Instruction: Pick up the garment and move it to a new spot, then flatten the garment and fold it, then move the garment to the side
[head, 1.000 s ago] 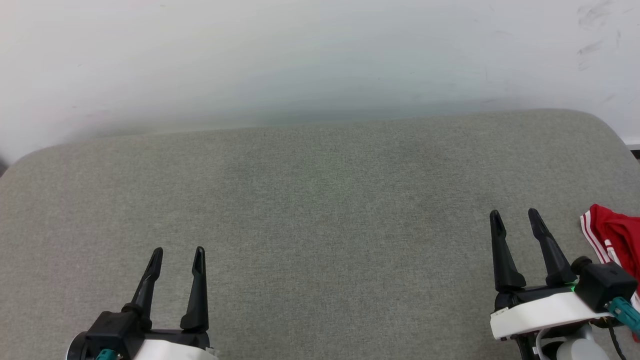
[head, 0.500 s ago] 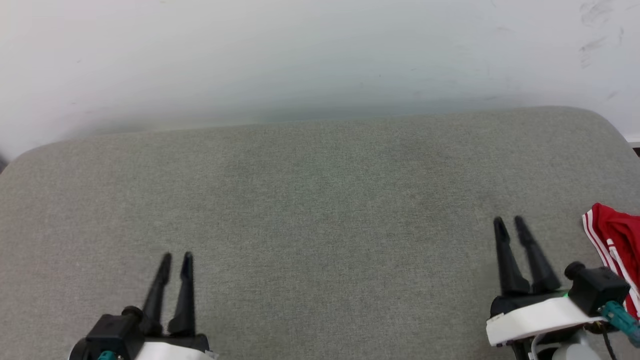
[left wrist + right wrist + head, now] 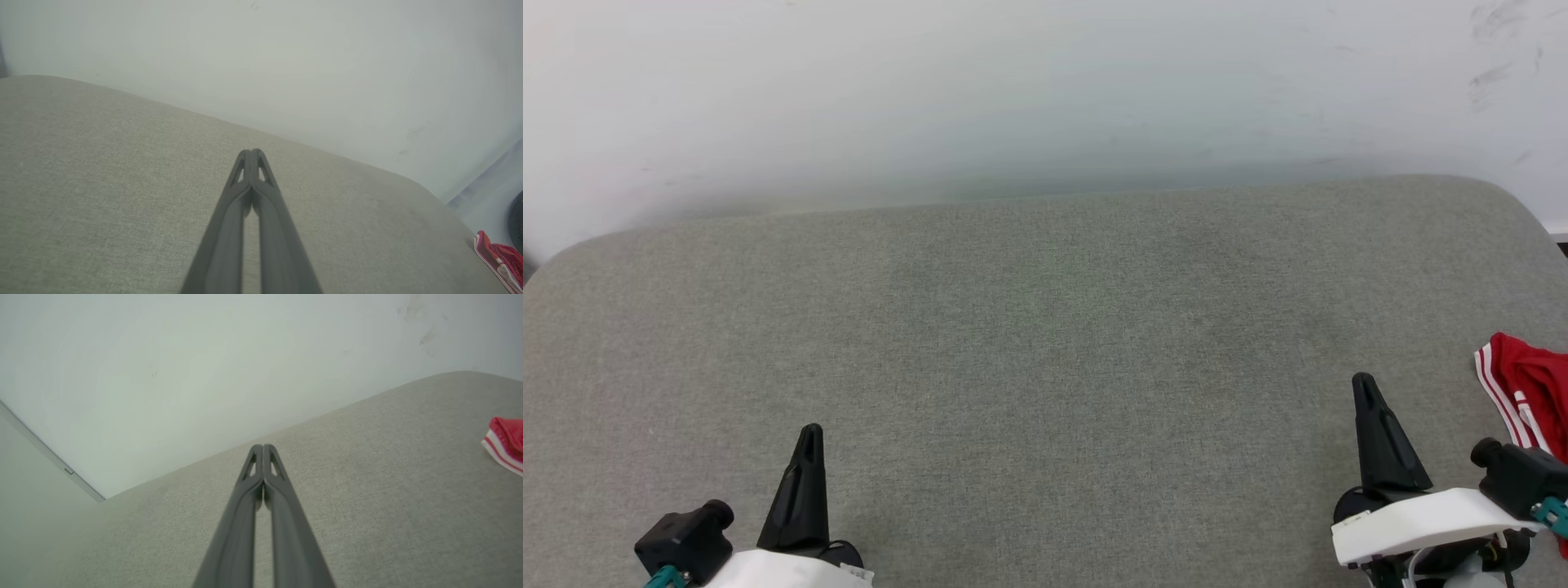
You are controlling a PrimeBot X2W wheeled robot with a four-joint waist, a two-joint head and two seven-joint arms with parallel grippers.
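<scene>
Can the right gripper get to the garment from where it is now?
Probably yes: the garment lies close beside the right gripper on the grey pad, with nothing between. The jaws are shut and must open first.

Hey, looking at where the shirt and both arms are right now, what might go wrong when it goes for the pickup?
1. The shirt lies bunched at the far right of the cushion, cut off by the head view's edge. A grasp could be misjudged, or a nudge might push it off.
2. The right gripper and left gripper are both shut and empty. If the fingers don't open first, they would likely just shove the fabric.
</scene>
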